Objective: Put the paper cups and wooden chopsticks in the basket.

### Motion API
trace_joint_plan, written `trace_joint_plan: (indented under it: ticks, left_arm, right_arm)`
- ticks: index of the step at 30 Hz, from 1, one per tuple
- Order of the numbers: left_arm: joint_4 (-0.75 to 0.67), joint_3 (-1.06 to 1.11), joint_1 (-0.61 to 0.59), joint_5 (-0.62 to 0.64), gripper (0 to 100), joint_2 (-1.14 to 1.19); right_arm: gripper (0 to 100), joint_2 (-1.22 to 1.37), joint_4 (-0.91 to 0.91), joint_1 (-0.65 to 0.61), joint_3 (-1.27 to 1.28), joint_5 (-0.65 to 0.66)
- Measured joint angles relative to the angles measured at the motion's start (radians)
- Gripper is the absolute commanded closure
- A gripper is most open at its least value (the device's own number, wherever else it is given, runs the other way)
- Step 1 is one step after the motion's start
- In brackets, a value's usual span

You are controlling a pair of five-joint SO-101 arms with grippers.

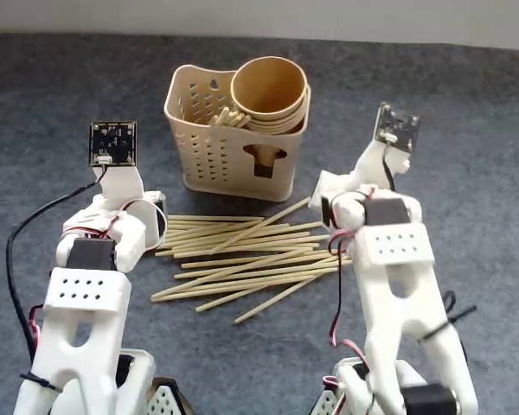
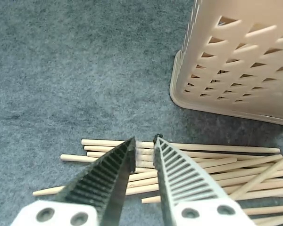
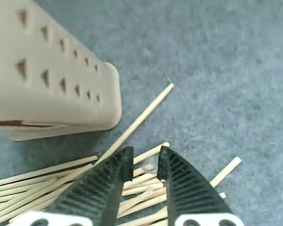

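Wooden chopsticks (image 1: 251, 259) lie in a loose, criss-crossed heap on the grey desk (image 1: 467, 130) between my two arms. My left claw (image 2: 144, 139) hangs over the heap's left ends, jaws a narrow gap apart and gripping nothing. My right claw (image 3: 145, 149) hangs over the right ends, likewise slightly parted and empty. I judge the sticks light, stiff and smooth. They lie flat on the desk, so they are likely to roll or fan out under a careless pinch. I would close across several at once near mid-length, where they should balance level. Just beyond the heap stands the perforated basket (image 1: 209, 164). It already holds a few sticks (image 1: 225, 117) and the nested paper cups (image 1: 268, 86), which are thin-walled and easily crushed.
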Motion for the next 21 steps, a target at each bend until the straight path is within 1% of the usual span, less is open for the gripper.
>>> trace_joint_plan:
  ticks: [5,21]
  left_arm:
    - [0.000,0.000,0.000,0.000,92,0.000]
    - [0.000,0.000,0.000,0.000,92,0.000]
  right_arm:
    - [90.0,0.158,0.000,0.000,-0.069,-0.029]
    - [90.0,0.657,0.000,0.000,-0.416,-0.029]
